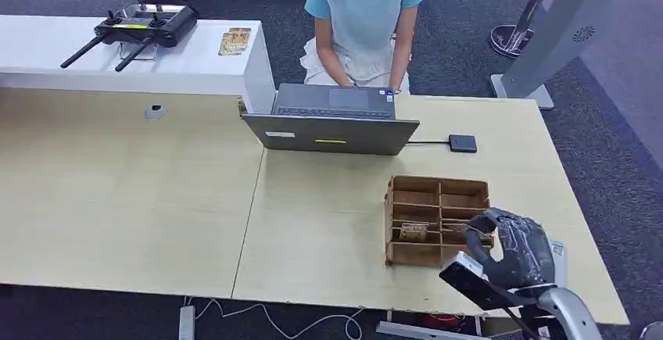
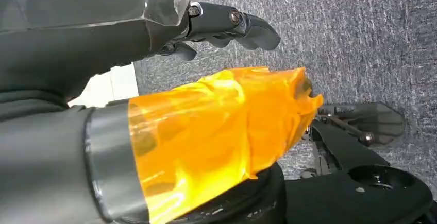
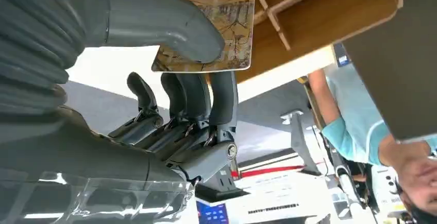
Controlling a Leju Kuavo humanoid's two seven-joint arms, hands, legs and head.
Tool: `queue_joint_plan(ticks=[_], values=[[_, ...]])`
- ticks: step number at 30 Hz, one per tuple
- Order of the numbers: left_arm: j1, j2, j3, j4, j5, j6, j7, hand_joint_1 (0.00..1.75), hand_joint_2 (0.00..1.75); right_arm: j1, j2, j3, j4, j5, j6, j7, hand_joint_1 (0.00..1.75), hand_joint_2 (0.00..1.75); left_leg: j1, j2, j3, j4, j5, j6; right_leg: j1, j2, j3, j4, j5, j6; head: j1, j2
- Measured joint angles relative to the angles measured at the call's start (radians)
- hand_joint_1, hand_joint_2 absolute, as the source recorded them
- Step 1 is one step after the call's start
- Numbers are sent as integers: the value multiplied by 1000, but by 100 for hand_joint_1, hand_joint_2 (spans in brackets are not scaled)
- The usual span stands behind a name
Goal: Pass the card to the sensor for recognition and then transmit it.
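My right hand (image 1: pixel 512 248) is at the near right corner of the wooden divided box (image 1: pixel 434 199) on the light table (image 1: pixel 328 223). In the right wrist view its thumb (image 3: pixel 170 33) and dark fingers (image 3: pixel 221 95) pinch a patterned card (image 3: pixel 227 13) just in front of the box's compartments (image 3: pixel 319 23). Another patterned card (image 1: pixel 413 231) lies in a near compartment. The small black sensor (image 1: pixel 462 143) sits beyond the box, cabled to the laptop (image 1: pixel 336 130). My left hand (image 2: pixel 216 20) hangs over the carpet with nothing in it, its thumb (image 2: pixel 221 131) wrapped in orange tape.
A person (image 1: pixel 363 19) sits behind the laptop at the table's far edge. A white counter (image 1: pixel 195 66) at the far left carries a black controller (image 1: pixel 145 27) and some cards (image 1: pixel 234 41). A grey stand (image 1: pixel 547 51) rises at the far right.
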Motion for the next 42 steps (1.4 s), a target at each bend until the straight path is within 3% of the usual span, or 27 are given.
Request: queue_joint_plan(ticks=[10,17,22,31,35,42], values=[[-1,2,0,0,0,-4,-4,0,0,-65,-50,-26,-36,-29,29,-27,150,175,0,0,0,0,0,0,0,0,0,0,0,0,0,0],[-7,5,0,0,0,-8,-13,0,0,-234,-91,1,-25,-47,84,-33,154,175,0,1,1,0,1,0,0,0,1,0,1,0,0,0],[-6,5,0,0,0,-8,-19,0,0,-299,-104,28,-11,-47,93,-33,159,175,0,0,0,0,1,0,0,1,1,1,1,0,0,0],[-12,6,0,0,-9,-22,-30,0,0,-698,-111,210,164,-92,220,22,166,175,0,2,1,0,3,-1,0,3,1,2,2,0,0,0],[-14,7,0,0,-21,-26,-32,0,0,-876,-83,292,306,-117,248,42,168,175,0,2,1,0,3,-2,0,3,1,2,3,0,0,0],[-15,11,0,0,-45,-35,-32,0,0,-1094,-16,385,569,-159,263,53,173,175,0,-1,1,0,3,-2,0,0,1,2,2,0,0,0]])
